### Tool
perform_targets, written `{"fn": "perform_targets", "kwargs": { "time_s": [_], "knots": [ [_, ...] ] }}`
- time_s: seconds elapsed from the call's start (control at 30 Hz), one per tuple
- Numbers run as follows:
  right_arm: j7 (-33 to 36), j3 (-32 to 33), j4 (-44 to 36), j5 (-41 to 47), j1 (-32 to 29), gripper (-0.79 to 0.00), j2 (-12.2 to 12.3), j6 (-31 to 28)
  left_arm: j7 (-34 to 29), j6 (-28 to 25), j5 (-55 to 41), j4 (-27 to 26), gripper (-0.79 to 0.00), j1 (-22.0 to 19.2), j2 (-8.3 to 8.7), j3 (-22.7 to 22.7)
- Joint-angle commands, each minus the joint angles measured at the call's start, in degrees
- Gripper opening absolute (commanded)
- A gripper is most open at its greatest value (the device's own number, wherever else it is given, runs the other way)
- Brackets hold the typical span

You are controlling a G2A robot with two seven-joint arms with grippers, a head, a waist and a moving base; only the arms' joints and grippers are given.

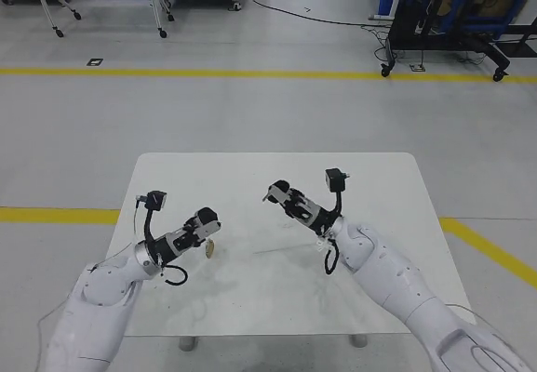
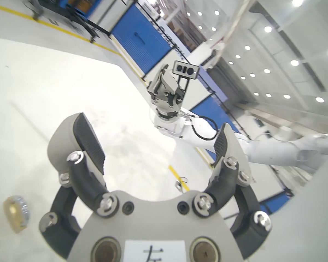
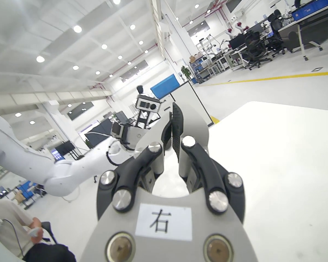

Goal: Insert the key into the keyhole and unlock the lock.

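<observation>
A small brass lock [image 1: 210, 247] lies on the white table [image 1: 370, 186], left of centre. My left gripper [image 1: 207, 221] hovers just beyond it, open and empty. In the left wrist view the lock [image 2: 15, 213] sits beside and below the wide-spread fingers [image 2: 87, 140]. My right gripper [image 1: 275, 192] is raised over the table's middle with its pads [image 3: 177, 129] pressed together. A thin sliver at its tip, the key [image 1: 266, 197], shows in the top view. From the left wrist, the right gripper [image 2: 161, 79] points up and away.
The table's far half [image 1: 249, 172] and right side [image 1: 389, 270] are bare. Grey floor with yellow lines [image 1: 249, 73] surrounds the table. A dark wheeled rack [image 1: 445, 37] stands far back on the right.
</observation>
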Motion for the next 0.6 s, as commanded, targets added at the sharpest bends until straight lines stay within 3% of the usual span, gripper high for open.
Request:
{"fn": "perform_targets", "kwargs": {
  "time_s": [0.0, 0.13, 0.2, 0.4, 0.43, 0.57],
  "knots": [
    [1.48, -1.04, -0.05, 3.80, 0.57, -0.785, -0.27, 0.00, -5.13, -1.40, -4.72, 3.32, 0.000, -2.72, -0.02, 1.56],
    [4.60, -2.69, 1.10, 6.83, 1.64, -0.785, -0.75, 0.00, -7.87, -3.37, -9.96, 8.13, 0.000, -6.02, -0.43, 4.62],
    [5.29, -3.42, 1.45, 7.84, 1.94, -0.785, -1.13, 0.00, -8.88, -4.03, -11.28, 10.14, -0.105, -7.61, -0.60, 5.79],
    [7.09, -5.52, 2.95, 8.29, 2.57, -0.785, -2.30, 0.00, -5.86, -5.60, -10.19, 13.68, -0.305, -10.09, -1.23, 8.56],
    [7.11, -5.84, 3.19, 8.07, 2.68, -0.785, -2.52, 0.00, -5.64, -5.62, -10.29, 13.98, -0.400, -10.33, -1.30, 8.93],
    [7.17, -6.98, 3.95, 6.98, 3.17, -0.785, -3.32, 0.00, -4.20, -5.92, -8.93, 15.04, -0.431, -10.98, -1.42, 9.74]
  ]
}}
